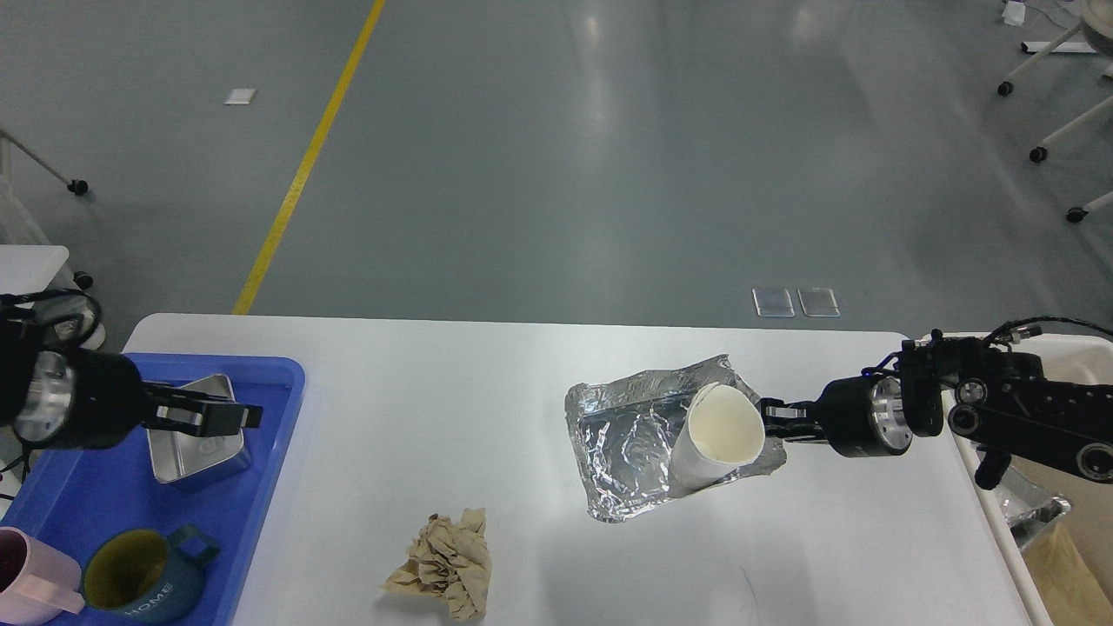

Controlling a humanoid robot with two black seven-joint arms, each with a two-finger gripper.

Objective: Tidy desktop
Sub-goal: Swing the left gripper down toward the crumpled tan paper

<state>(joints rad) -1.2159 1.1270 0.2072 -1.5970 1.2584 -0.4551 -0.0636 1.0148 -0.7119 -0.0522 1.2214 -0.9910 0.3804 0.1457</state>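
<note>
White desktop (487, 417) beneath right gripper (769, 420), foil (626, 452) between.

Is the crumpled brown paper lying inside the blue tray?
No, the crumpled brown paper lies on the bare white desktop, to the right of the blue tray and apart from it.

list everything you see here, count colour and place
large white rectangular desktop: 1, white, fills the lower view
blue plastic tray: 1, blue, desktop's left end
square metal tin: 1, silver, in tray, far part
dark teal mug: 1, teal, yellow inside, in tray, near part
pink mug: 1, pink, tray's near left corner
crumpled brown paper: 1, tan, desktop, near centre
crumpled foil sheet: 1, silver, held above desktop, right of centre
white paper cup: 1, white, tilted on foil
cream-white bin: 1, off the right edge
left gripper: black, over tin
right gripper: black, at cup
</note>
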